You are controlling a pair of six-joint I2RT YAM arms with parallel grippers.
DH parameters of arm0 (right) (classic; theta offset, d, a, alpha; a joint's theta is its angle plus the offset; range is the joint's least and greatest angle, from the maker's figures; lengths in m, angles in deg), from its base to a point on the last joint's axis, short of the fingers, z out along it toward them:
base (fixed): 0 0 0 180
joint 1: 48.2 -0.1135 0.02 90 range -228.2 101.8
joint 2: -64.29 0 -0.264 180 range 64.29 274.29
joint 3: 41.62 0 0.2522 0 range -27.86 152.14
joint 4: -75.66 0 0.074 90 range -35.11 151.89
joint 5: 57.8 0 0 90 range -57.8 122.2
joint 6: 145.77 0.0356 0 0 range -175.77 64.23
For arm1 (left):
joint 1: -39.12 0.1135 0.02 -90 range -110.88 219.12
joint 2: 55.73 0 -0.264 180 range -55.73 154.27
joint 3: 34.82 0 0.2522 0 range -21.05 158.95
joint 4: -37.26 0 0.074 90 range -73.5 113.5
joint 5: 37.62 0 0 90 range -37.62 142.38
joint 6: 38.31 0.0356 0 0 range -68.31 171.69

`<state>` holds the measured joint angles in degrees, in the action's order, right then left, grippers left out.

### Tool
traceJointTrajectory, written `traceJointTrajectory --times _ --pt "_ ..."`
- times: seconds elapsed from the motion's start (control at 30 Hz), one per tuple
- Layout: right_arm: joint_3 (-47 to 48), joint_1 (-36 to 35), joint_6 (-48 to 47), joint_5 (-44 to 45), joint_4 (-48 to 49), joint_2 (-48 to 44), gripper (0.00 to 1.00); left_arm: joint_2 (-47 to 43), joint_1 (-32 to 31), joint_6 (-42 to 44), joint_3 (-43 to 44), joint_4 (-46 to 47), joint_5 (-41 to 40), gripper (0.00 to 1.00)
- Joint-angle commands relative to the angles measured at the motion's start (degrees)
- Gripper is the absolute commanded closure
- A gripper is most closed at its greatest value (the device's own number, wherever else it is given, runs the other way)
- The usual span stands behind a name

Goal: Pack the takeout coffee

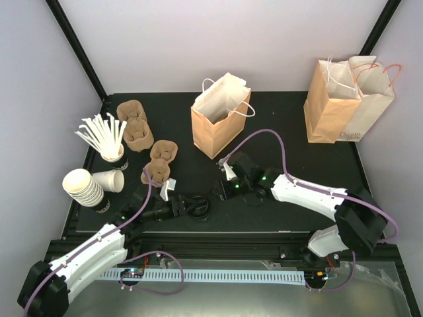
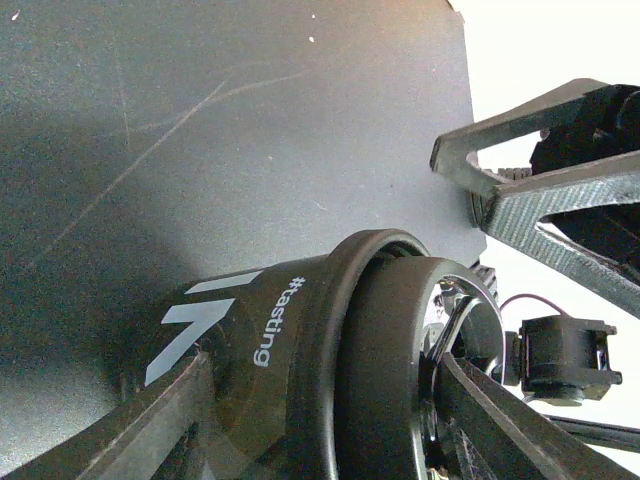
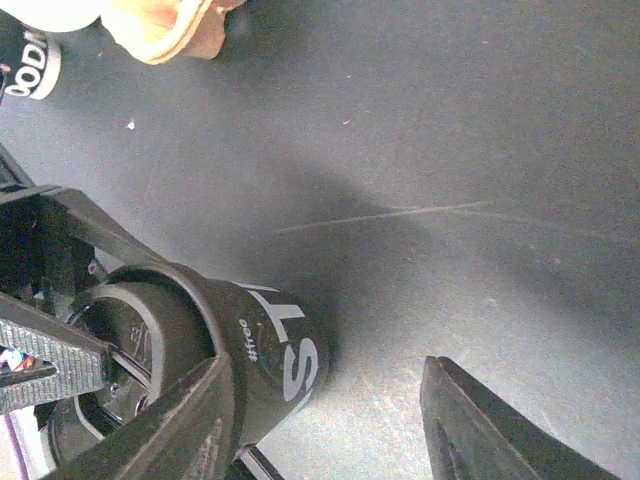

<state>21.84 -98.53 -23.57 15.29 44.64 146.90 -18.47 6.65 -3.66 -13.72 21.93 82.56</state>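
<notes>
Left end effector straddles the small black paper takeout coffee cup with glossy black lid; whether it grips, I cannot tell. Right end effector, spread beside the cup, may tip it on leaving.

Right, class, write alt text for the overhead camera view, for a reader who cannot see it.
A small takeout coffee cup with a glossy black round lid sits between the fingers of the left claw, with the right claw open close beside it. Behind them stands an open brown paper bag; brown pulp cup carriers lie at the left.
</notes>
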Motion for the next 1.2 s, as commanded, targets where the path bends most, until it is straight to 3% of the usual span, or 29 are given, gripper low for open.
traceJointTrajectory --times 0.0,0.23,0.4,0.57,0.7,0.87,1.03,1.17 --pt "0.5 0.2 -4.1 5.4 -2.8 -3.9 0.43 1.3 -0.7 0.0 -1.6 -9.0 0.0 0.38" --pt "0.6 0.2 -9.8 14.1 -1.2 -12.8 0.22 1.5 -0.7 0.5 -1.5 -9.4 -0.4 0.39" --pt "-6.8 0.3 -15.3 13.7 10.8 -20.7 0.00 1.6 -0.9 0.5 -1.4 -9.3 -0.5 0.39" --pt "-1.5 0.0 -24.8 -0.4 3.0 -17.5 0.00 2.4 -1.0 0.7 -1.0 -9.1 -0.3 0.39" --pt "-1.3 -5.6 -26.2 6.5 1.3 -15.7 0.01 3.8 -1.1 1.0 -0.8 -8.3 -0.1 0.39" --pt "-5.9 -12.4 -20.9 12.0 4.9 -18.9 0.23 4.8 -1.2 1.1 -0.5 -8.1 0.0 0.40" --pt "-8.3 -24.6 -25.3 25.0 5.0 -19.9 0.40 4.8 -1.3 1.2 -0.5 -8.3 0.0 0.40" --pt "-8.8 -30.3 -28.9 33.8 6.2 -18.4 0.60 4.8 -1.4 1.3 -0.5 -8.5 -0.1 0.40"
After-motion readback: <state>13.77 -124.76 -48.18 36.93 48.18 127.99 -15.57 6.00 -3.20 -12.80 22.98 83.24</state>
